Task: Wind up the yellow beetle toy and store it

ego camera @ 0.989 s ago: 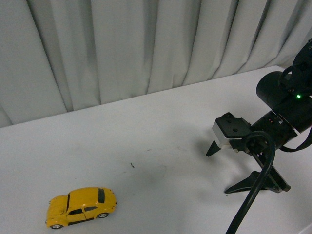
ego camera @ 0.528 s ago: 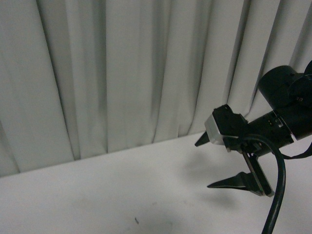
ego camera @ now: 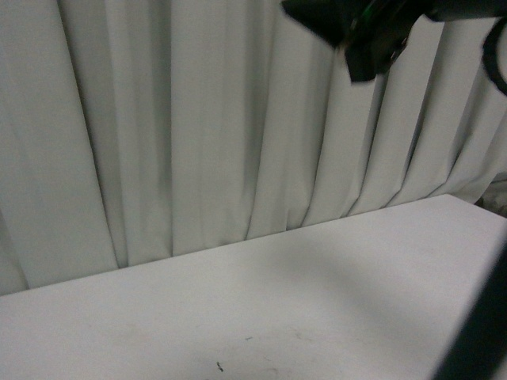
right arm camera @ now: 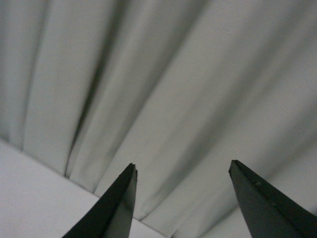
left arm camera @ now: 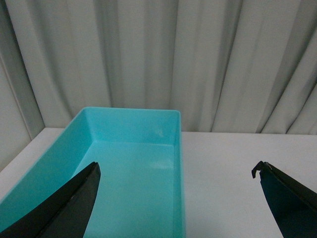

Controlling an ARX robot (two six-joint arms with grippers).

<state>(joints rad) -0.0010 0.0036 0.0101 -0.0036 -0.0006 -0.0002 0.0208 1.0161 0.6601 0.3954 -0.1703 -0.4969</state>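
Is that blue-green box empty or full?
Empty where visible: the turquoise box shows only bare floor; its near end is out of frame.

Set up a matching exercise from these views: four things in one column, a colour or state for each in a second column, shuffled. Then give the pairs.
Things
1. bin
2. curtain
3. table
4. left tool

Colours or states
A. flat and white
B. open, holding nothing
C. turquoise
D. hanging in folds

Pairs: 1-C, 2-D, 3-A, 4-B.
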